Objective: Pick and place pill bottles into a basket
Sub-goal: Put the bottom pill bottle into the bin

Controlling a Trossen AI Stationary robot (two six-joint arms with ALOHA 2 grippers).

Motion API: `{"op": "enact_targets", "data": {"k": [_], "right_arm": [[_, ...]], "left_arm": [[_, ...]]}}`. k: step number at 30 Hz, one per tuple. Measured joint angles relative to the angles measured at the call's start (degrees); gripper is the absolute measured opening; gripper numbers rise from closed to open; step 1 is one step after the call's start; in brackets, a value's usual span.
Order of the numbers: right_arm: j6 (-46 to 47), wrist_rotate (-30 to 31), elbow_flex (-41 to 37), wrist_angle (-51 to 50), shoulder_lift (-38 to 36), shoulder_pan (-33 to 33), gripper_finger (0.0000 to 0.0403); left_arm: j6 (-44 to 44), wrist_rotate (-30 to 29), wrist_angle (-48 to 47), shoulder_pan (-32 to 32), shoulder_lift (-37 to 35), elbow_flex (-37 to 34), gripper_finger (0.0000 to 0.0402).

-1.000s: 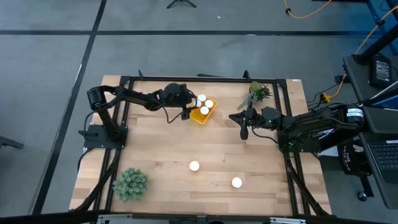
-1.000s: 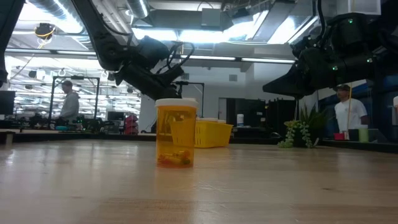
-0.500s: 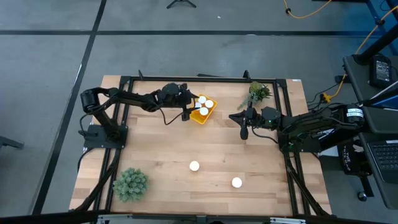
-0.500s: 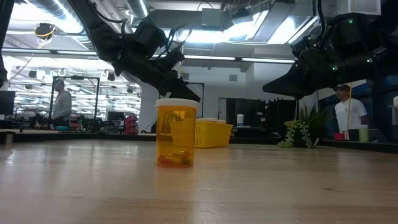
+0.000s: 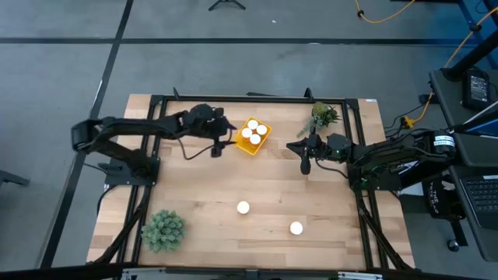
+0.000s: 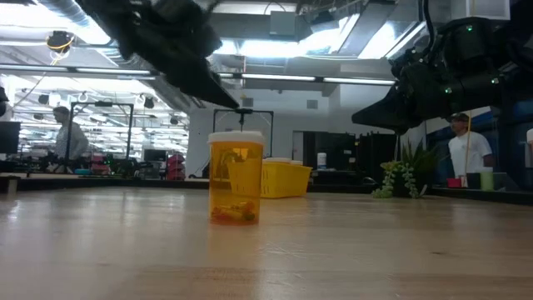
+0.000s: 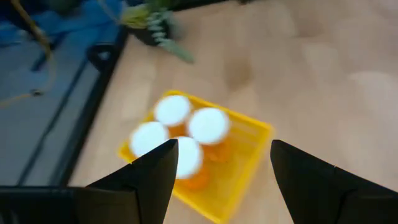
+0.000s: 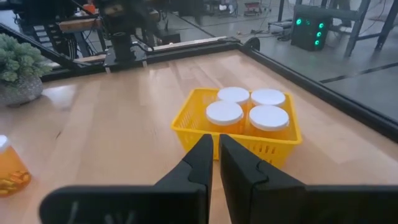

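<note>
The yellow basket [image 5: 243,146] stands on the far middle of the table with several white-capped pill bottles [image 5: 253,134] upright in it; they also show in the left wrist view [image 7: 186,127] and the right wrist view [image 8: 245,106]. Two more bottles [image 5: 243,208] [image 5: 296,228] stand on the near half of the table; one of them is close in the low view [image 6: 236,177]. My left gripper [image 5: 221,143] hangs open and empty just left of the basket, raised above the table [image 7: 224,149]. My right gripper [image 5: 305,162] waits shut to the basket's right [image 8: 215,149].
A round green plant [image 5: 163,229] sits at the near left corner and a trailing one [image 5: 321,117] at the far right. A black frame [image 5: 233,98] rims the table. People stand in the room behind [image 6: 465,150].
My left gripper has drawn back from over the basket toward the table's left edge and risen, staying open. The caps in the basket that it covered now show. My right arm has kept still.
</note>
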Motion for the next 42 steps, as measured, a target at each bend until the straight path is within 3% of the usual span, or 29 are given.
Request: {"op": "enact_targets", "data": {"k": [5, 9, 19, 25, 31, 36, 42], "right_arm": [[0.6, 0.0, 0.0, 0.0, 0.0, 0.4, 0.0032], [0.4, 0.0, 0.0, 0.0, 0.0, 1.1, 0.0032], [-1.3, 0.0, 0.0, 0.0, 0.0, 1.1, 0.0032], [-4.4, 0.0, 0.0, 0.0, 0.0, 1.2, 0.0032], [-10.0, 0.0, 0.0, 0.7, 0.0, 1.2, 0.0032], [-7.4, -0.7, 0.0, 0.9, 0.0, 1.9, 0.0029], [-5.6, 0.5, 6.5, -17.7, 0.0, 7.6, 0.0007]], "left_arm": [[-2.1, 6.9, -1.1, -1.6, -5.0, -4.7, 0.0251], [-5.6, 7.4, 3.7, -3.8, -6.4, -10.5, 0.0251], [-11.5, -2.0, 20.4, -10.7, -6.4, -22.8, 0.0231], [-16.3, -2.2, 21.4, -12.7, -6.4, -23.6, 0.0218], [-15.6, -2.8, 21.4, -14.1, -6.4, -23.6, 0.0216], [-13.6, -8.0, 21.3, -14.3, -6.4, -23.6, 0.0202], [-11.5, -8.4, 21.5, -14.1, -6.4, -23.6, 0.0149]]}}
